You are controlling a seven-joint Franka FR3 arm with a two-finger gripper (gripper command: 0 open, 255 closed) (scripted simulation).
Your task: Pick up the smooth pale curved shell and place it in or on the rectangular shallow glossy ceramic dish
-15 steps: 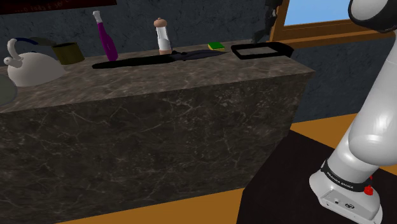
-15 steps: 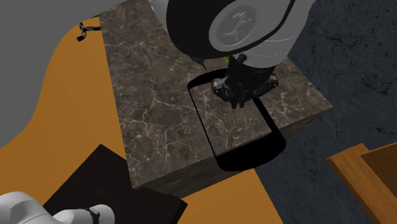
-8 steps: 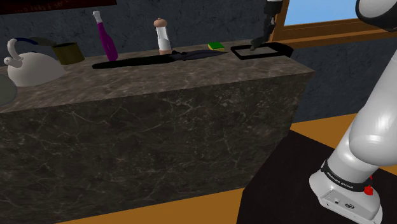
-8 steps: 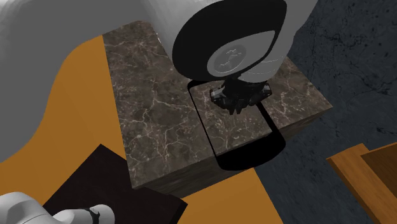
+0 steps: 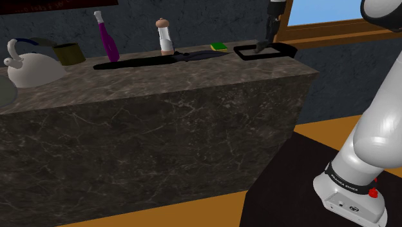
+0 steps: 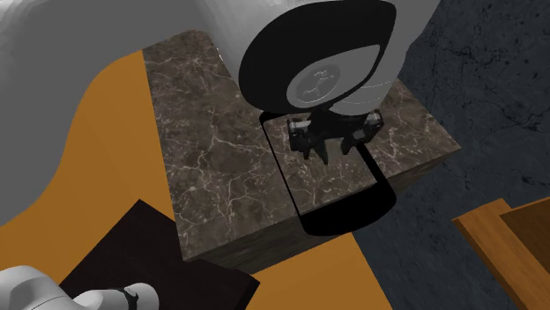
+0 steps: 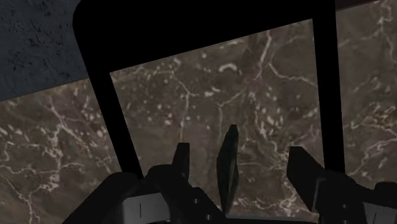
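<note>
The gripper (image 7: 240,151) hangs with its fingers apart, touching nothing. The thin, dark shell (image 7: 227,165) stands edge-on between them, inside the black rim of the dish (image 7: 102,95). In the shoulder view, a green sponge (image 5: 219,46) lies at the dish's 9 o'clock on the counter (image 5: 161,84). A sideways retreat would likely clip the shell and flick it over the low rim.

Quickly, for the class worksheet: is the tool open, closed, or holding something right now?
The tool is open: the dark shell stands between its fingers, touched by neither, so it is not held.
</note>
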